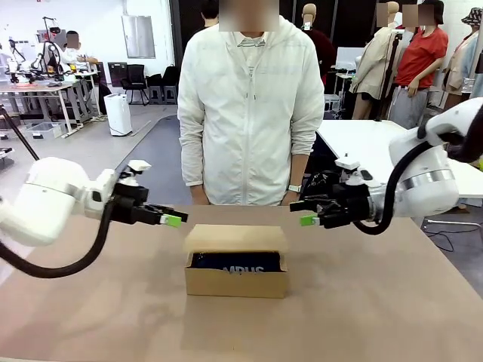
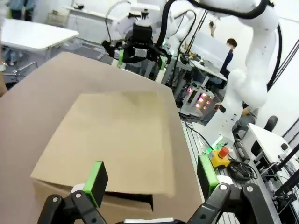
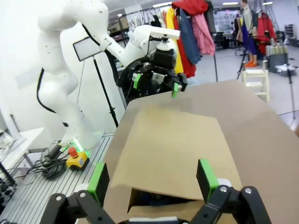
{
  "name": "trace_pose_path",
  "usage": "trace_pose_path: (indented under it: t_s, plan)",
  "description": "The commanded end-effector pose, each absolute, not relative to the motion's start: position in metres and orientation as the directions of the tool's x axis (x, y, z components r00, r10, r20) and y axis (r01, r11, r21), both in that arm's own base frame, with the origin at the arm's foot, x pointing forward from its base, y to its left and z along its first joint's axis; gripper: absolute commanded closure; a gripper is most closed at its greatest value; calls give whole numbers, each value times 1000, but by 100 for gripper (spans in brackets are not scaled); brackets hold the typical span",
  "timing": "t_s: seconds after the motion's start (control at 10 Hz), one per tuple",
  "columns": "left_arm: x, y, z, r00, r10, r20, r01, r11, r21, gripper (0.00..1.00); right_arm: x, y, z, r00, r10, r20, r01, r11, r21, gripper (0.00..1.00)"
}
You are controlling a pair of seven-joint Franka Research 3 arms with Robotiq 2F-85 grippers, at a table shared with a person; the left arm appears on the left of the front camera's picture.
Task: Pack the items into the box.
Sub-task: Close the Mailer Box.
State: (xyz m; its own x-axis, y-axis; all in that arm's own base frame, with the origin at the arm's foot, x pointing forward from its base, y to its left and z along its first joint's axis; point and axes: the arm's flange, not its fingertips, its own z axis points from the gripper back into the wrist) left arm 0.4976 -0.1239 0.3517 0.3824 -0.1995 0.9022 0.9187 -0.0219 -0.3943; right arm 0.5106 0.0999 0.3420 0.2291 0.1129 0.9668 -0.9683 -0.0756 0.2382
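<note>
The brown cardboard box [image 1: 235, 285] sits mid-table, its flap lid [image 1: 235, 237] lowered over the top and leaving a gap at the front. Through that gap shows a navy pouch [image 1: 235, 263] with white lettering, lying inside. My left gripper [image 1: 172, 219] hovers open just left of the lid, a little above it. Opposite it, my right gripper [image 1: 308, 219] is open at the same height on the right. In the left wrist view my open left gripper [image 2: 150, 179] frames the lid [image 2: 117, 135]. In the right wrist view my open right gripper [image 3: 152, 179] frames the lid [image 3: 173, 149]. Neither gripper holds anything.
A person in a white jacket [image 1: 249, 113] stands at the table's far edge, directly behind the box, hands low. The brown tabletop [image 1: 377, 309] is bare around the box. A white table [image 1: 362, 143] stands behind on the right.
</note>
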Motion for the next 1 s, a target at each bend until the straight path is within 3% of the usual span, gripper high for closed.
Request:
trace_pose_path:
  t_s: [0.0, 0.4, 0.6, 0.9]
  plan:
    - [481, -112, 364, 322, -124, 939, 945, -19, -327, 0, 500, 100, 353, 205, 46, 978, -977, -55, 207, 0]
    - [527, -166, 351, 233, -123, 965, 972, 41, -229, 0, 536, 164, 335, 182, 37, 983, -983, 22, 182, 0]
    - [545, -199, 337, 195, -226, 954, 980, 10, -198, 0, 544, 188, 317, 173, 148, 974, -985, 20, 172, 0]
    - [550, -213, 312, 199, -302, 932, 971, -69, -229, 0, 536, 200, 292, 57, 360, 931, -994, 107, 20, 0]
